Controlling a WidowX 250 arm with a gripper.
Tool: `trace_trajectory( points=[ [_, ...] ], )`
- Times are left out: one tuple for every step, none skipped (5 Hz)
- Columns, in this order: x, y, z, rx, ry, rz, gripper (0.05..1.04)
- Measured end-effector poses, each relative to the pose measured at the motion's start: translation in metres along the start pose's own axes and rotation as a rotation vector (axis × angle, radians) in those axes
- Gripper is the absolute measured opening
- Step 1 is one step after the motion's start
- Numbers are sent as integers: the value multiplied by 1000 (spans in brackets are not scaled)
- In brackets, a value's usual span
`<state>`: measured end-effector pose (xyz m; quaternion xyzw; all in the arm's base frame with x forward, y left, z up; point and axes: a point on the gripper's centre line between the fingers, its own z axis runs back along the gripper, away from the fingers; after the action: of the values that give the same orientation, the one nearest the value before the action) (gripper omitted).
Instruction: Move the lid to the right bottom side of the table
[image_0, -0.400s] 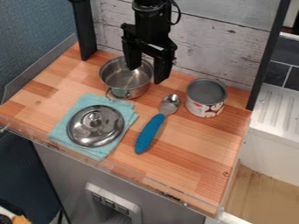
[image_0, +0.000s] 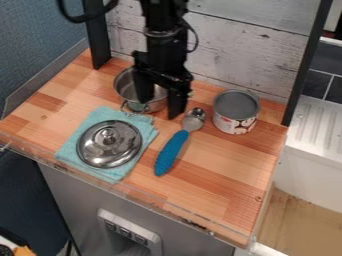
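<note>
While the black gripper (image_0: 159, 107) hangs at upper centre, jaws apart near a metal pot (image_0: 124, 88), the round, domed lid (image_0: 100, 154), mirror-shiny and knobbed, lies left of centre on a teal cloth (image_0: 100, 115); a blue-handled spoon (image_0: 172, 150) rests on the wooden bench (image_0: 227, 195).

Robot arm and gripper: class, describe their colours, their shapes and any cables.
The robot arm is black and blocky, with a thin greyish ring around it. Black cables curve on either side of it. The gripper is black too, with two long, straight fingers.
</note>
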<state>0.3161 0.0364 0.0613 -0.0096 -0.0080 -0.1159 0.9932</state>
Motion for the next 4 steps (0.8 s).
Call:
trace_trajectory(
  points=[
    [-19, 8, 11, 22, -35, 16, 1001],
    [-37, 12, 5, 43, -19, 26, 1001],
    [-44, 26, -7, 63, 4, 71, 1001],
    [-51, 32, -20, 49, 37, 100, 1001]
  ],
)
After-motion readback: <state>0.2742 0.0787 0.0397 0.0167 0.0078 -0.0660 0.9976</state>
